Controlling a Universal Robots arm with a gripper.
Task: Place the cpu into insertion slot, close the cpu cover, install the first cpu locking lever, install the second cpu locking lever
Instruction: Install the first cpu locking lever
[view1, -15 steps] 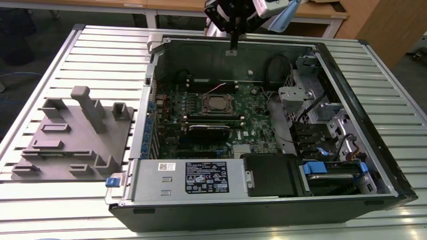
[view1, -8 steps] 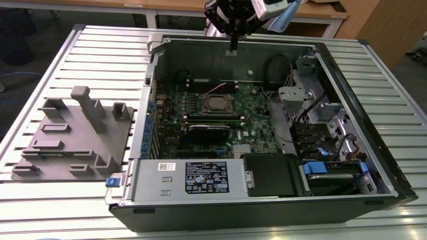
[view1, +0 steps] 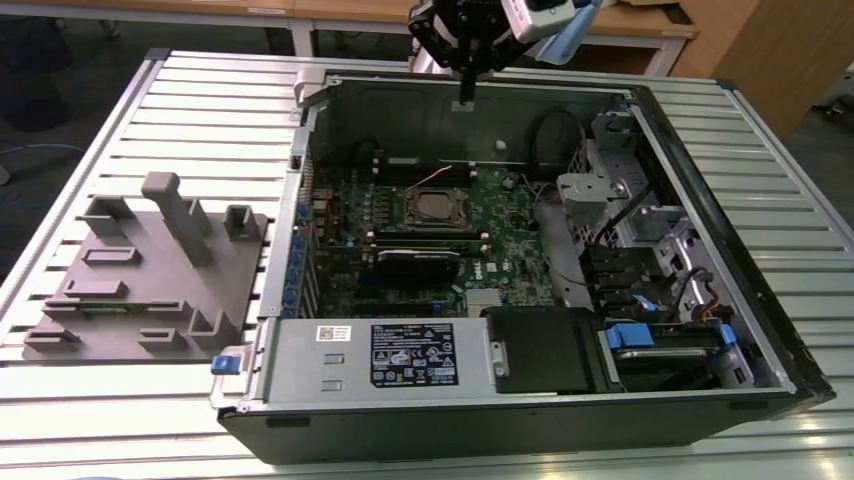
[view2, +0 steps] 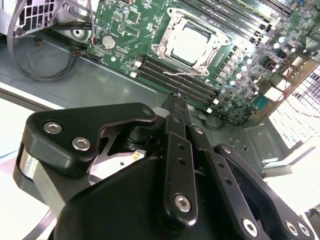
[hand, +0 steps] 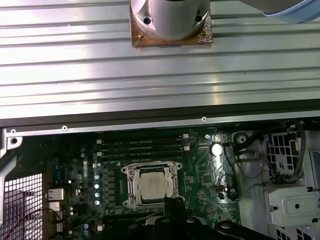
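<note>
Second wrist view: the gripper, pinched closed and empty, hangs near the cpu; the locking lever beside the cpu probably needs steady pressure.

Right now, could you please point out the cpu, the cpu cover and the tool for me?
cpu (view2: 191, 44), second wrist view, middle of its silver top.
cpu cover (hand: 131, 185), first wrist view, the metal frame strip beside the chip.
tool (view1: 466, 100), exterior view, at its tips.
</note>
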